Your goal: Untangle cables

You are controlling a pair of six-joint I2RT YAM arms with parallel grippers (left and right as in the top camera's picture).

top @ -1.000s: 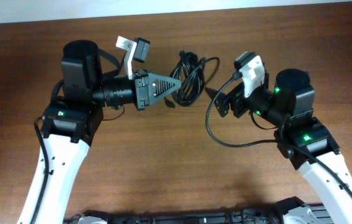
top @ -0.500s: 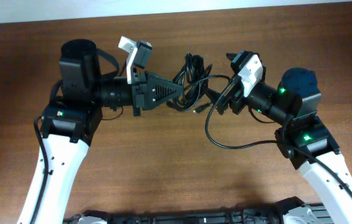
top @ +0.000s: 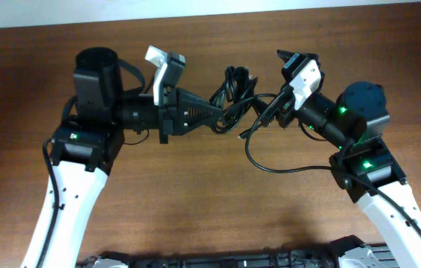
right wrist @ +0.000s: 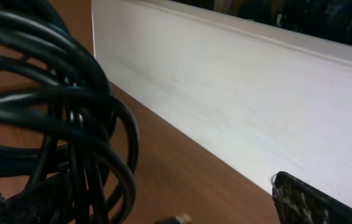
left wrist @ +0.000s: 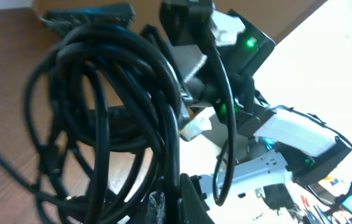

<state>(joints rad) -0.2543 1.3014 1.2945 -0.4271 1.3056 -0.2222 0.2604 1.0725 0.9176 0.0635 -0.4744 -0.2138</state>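
The cables are a bunch of thin black cords in tangled loops, held up between the two arms near the table's far edge. My left gripper is shut on a strand at the bundle's left side. In the left wrist view its jaws pinch one cord and the loops hang in front. My right gripper is open just right of the bundle. In the right wrist view its fingers are wide apart, with the loops by the left finger. A small plug shows low down.
A thicker black wire loops from the right arm over the brown table. A white wall runs along the table's far edge, close behind the bundle. The two arms face each other closely.
My left gripper has turned and risen a little, and the loops have stayed roughly in place. My right gripper has swung toward the far edge and closer to the bundle.
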